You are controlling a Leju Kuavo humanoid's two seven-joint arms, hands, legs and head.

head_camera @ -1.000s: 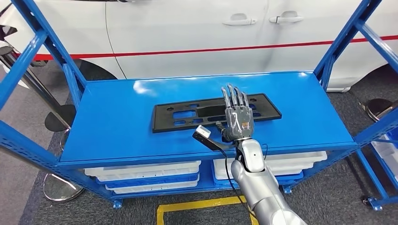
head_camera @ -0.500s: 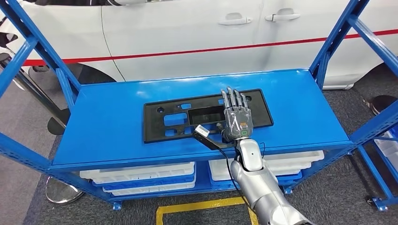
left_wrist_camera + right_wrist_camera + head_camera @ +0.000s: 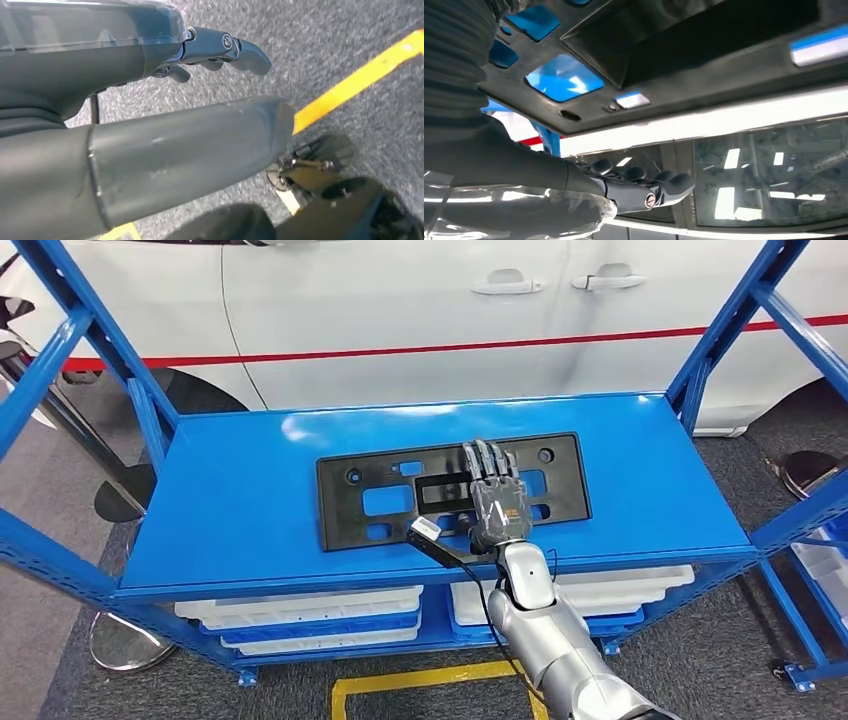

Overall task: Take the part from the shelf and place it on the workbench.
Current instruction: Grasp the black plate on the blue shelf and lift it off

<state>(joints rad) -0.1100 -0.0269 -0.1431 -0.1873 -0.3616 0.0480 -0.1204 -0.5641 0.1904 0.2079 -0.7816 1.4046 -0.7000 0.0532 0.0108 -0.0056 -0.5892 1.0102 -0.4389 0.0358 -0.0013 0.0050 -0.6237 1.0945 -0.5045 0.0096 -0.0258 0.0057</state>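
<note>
- Our right hand hovers flat, fingers apart, over the black part on the shelf.
- Risk: we nudge it far without gripping.

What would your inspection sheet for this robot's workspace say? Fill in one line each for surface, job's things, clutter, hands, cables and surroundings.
Surface: blue shelf, glossy, with light glare.
Job's things: black part tilted up on the shelf.
Clutter: nothing seen on the shelf top; white trays on the level below.
Hands: right hand stretched over the part, fingers spread; left hand hanging over the floor, holding nothing.
Cables: black cable along the right arm.
Surroundings: white car behind the shelf; yellow line on grey floor.
</note>
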